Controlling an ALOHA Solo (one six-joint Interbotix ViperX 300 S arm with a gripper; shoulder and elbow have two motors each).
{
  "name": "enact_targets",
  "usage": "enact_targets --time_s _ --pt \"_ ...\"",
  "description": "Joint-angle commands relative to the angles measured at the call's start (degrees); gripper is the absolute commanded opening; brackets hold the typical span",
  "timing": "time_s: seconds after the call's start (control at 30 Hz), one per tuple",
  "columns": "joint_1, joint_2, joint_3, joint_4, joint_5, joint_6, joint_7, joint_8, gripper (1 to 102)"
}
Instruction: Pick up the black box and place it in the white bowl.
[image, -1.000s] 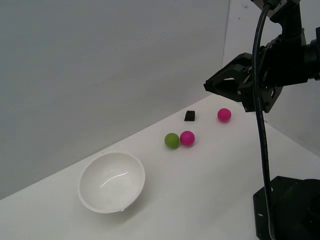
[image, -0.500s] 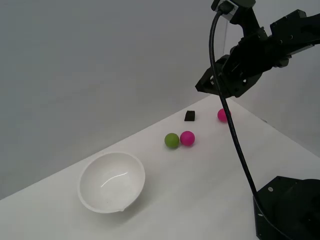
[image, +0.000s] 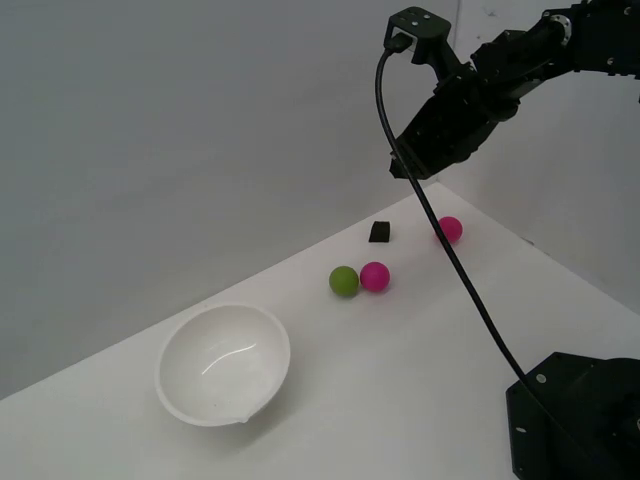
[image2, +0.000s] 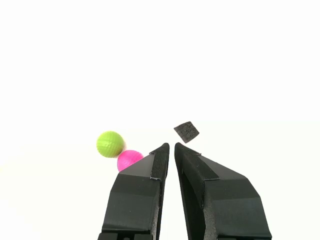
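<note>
Three small balls on a white table before a grey wall

A green ball and a magenta ball sit touching each other near the middle of the white table; the wrist view shows the same pair side by side. A second magenta ball lies well apart from them toward the exterior view's right, close to the table's far edge, partly crossed by a hanging black cable.

- white bowl: glossy, smooth, with bright highlights inside
- black box: matt, finely grainy
- green ball: dimpled surface
- gripper fingers: matt black, plastic-looking
- table: smooth matt white
</note>
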Motion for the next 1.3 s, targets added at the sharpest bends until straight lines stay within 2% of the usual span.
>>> enact_targets --time_s 0.0,0.27,0.57,0.8,0.93,1.03,1.2,1.27 --pt "1.41 -2.11 -1.76 -2.55 -3.08 -0.26 -0.44 0.0 3" --pt "1.49 -11.25 -10.99 -6.24 -6.68 -0.26 -0.62 0.0 4" --pt "1.58 -18.11 -17.67 -7.03 -7.47 -0.26 -2.9 0.0 4" --pt "1.67 -19.86 -19.6 -6.94 -7.38 -0.26 -4.22 0.09 7" --pt "2.11 -20.21 -19.95 -6.68 -6.94 -0.26 -5.19 0.09 14" --pt "2.29 -20.13 -19.95 -6.59 -6.77 -0.26 -6.33 0.0 15" --pt "2.64 -21.45 -21.18 -6.15 -6.42 -0.26 -6.5 0.09 16" --pt "2.72 -21.88 -21.71 -5.98 -6.24 -0.44 -6.42 0.0 20"
